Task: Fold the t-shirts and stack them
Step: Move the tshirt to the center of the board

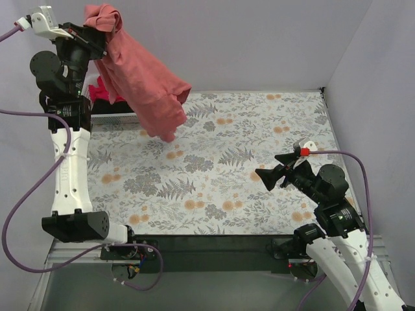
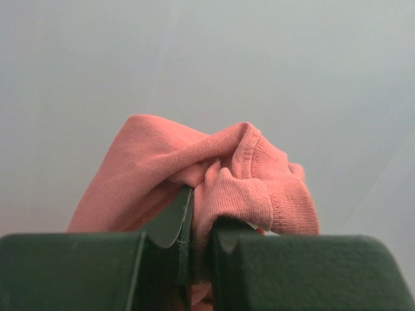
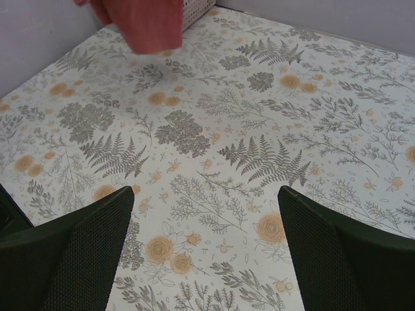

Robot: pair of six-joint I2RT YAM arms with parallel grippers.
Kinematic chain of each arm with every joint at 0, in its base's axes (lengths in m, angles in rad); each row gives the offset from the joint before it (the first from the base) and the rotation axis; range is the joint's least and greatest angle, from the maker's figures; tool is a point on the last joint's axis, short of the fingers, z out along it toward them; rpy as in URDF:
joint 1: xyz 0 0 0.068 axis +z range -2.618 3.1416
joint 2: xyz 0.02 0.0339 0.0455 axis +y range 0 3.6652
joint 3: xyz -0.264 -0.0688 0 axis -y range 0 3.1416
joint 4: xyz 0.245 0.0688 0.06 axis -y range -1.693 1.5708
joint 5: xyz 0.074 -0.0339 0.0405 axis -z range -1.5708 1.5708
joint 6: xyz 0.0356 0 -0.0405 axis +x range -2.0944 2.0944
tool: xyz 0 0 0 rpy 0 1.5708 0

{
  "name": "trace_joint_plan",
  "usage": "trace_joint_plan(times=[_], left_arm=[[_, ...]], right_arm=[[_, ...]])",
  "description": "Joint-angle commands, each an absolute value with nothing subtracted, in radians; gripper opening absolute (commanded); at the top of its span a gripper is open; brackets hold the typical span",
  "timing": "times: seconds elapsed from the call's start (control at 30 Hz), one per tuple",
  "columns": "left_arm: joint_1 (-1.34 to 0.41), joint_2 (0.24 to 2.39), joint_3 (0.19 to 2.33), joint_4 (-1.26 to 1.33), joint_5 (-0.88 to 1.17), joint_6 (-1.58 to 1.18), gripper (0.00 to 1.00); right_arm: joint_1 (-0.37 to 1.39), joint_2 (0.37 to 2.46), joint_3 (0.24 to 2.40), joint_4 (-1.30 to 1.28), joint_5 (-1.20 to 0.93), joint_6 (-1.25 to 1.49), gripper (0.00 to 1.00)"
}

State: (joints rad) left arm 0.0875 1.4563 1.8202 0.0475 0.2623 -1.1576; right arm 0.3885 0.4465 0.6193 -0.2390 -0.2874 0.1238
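Observation:
A dusty coral-red t-shirt (image 1: pixel 139 81) hangs in the air at the back left, bunched at the top and trailing down over the floral table (image 1: pixel 220 175). My left gripper (image 1: pixel 96 27) is raised high and shut on its collar; in the left wrist view the ribbed collar (image 2: pixel 240 194) is pinched between the dark fingers (image 2: pixel 170 223). The shirt's lower end (image 3: pixel 146 23) shows at the top of the right wrist view. My right gripper (image 1: pixel 266 175) hovers well above the table's right side, open and with nothing in it. A crimson-pink t-shirt (image 1: pixel 104 91) and something black lie in the basket behind the left arm.
A white slatted basket (image 1: pixel 113 118) stands at the table's back left corner, partly behind the hanging shirt. Pale walls close the table on the left, back and right. A dark strip (image 1: pixel 207 249) runs along the near edge between the arm bases.

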Motion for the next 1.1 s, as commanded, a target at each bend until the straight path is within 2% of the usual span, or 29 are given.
trace_joint_plan(times=[0.0, 0.13, 0.23, 0.4, 0.47, 0.5, 0.57, 0.6, 0.73, 0.9, 1.07], left_arm=[[0.084, 1.37, 1.775, -0.044, 0.267, -1.045, 0.0], [0.037, 1.336, 1.721, -0.087, 0.394, -1.006, 0.01], [-0.099, 1.324, 1.64, -0.083, 0.42, -1.012, 0.07], [-0.447, 1.387, 1.452, 0.027, 0.325, -1.065, 0.1], [-0.603, 1.483, 1.427, 0.064, 0.246, -1.075, 0.12], [-0.651, 1.532, 1.425, 0.086, 0.226, -1.084, 0.24], [-0.768, 1.68, 1.477, 0.08, 0.158, -1.091, 0.4], [-0.794, 1.722, 1.503, 0.057, 0.15, -1.107, 0.52], [-0.85, 1.833, 1.595, 0.006, 0.107, -1.188, 0.77], [-0.835, 1.705, 1.482, -0.075, -0.135, -1.172, 0.88], [-0.663, 1.519, 1.266, -0.237, -0.153, -1.267, 0.9]], right_arm=[[0.394, 0.428, 0.661, -0.239, -0.287, 0.106, 0.98], [0.393, 0.419, 0.654, -0.244, -0.265, 0.104, 0.98], [0.394, 0.419, 0.634, -0.247, -0.215, 0.115, 0.98], [0.394, 0.449, 0.63, -0.271, -0.127, 0.129, 0.98], [0.394, 0.462, 0.638, -0.291, -0.095, 0.13, 0.98], [0.394, 0.475, 0.641, -0.301, -0.08, 0.13, 0.98], [0.393, 0.486, 0.656, -0.33, -0.034, 0.129, 0.98], [0.394, 0.495, 0.663, -0.339, -0.02, 0.129, 0.98], [0.394, 0.505, 0.678, -0.37, -0.009, 0.115, 0.98], [0.394, 0.526, 0.667, -0.374, -0.005, 0.138, 0.98], [0.393, 0.658, 0.687, -0.357, -0.047, 0.178, 0.98]])
